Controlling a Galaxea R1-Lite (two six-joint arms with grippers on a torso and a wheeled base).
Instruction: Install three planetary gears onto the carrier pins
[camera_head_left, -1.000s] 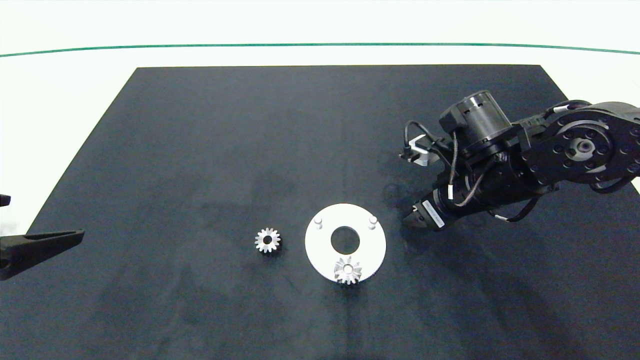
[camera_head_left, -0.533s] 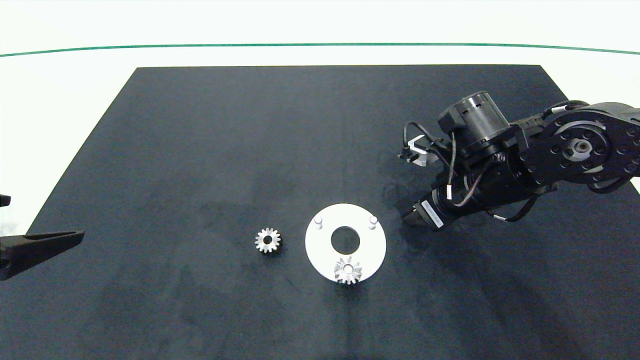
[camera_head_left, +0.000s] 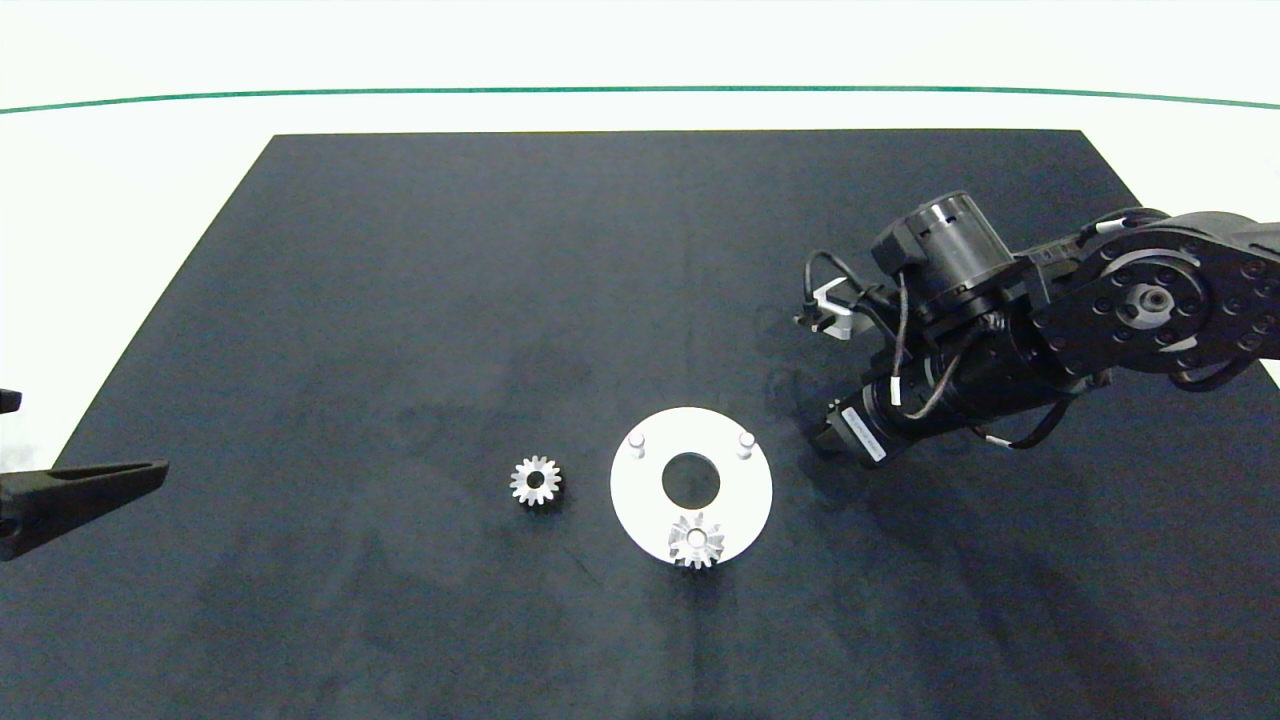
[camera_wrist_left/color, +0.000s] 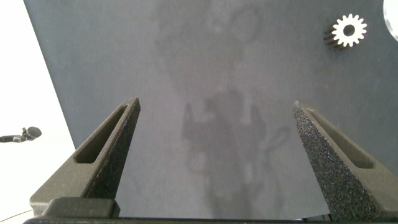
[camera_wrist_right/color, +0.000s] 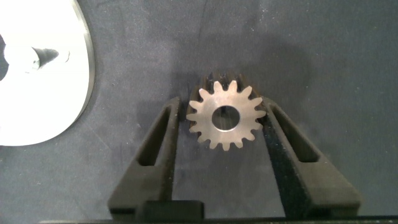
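A white carrier disc (camera_head_left: 742, 492) lies mid-mat with two bare carrier pins (camera_head_left: 637, 441) (camera_head_left: 744, 440) on its far side. One planetary gear (camera_head_left: 696, 540) sits on the near pin. A second planetary gear (camera_head_left: 536, 480) lies loose on the mat to the left of the disc. Just right of the disc, my right gripper (camera_head_left: 826, 434) points down at the mat. In the right wrist view my right gripper (camera_wrist_right/color: 222, 104) is shut on a third planetary gear (camera_wrist_right/color: 227, 118), with the disc (camera_wrist_right/color: 37, 93) beside it. My left gripper (camera_wrist_left/color: 216, 102) stands open at the mat's left edge.
A black mat (camera_head_left: 400, 300) covers the white table, with a green line (camera_head_left: 300, 95) beyond its far edge. The loose gear (camera_wrist_left/color: 349, 30) shows far ahead in the left wrist view. The right arm's body (camera_head_left: 1120, 310) hangs over the mat's right side.
The right arm has shifted slightly down, its gripper tip moving with it. The left arm, the disc and the other gears have not moved.
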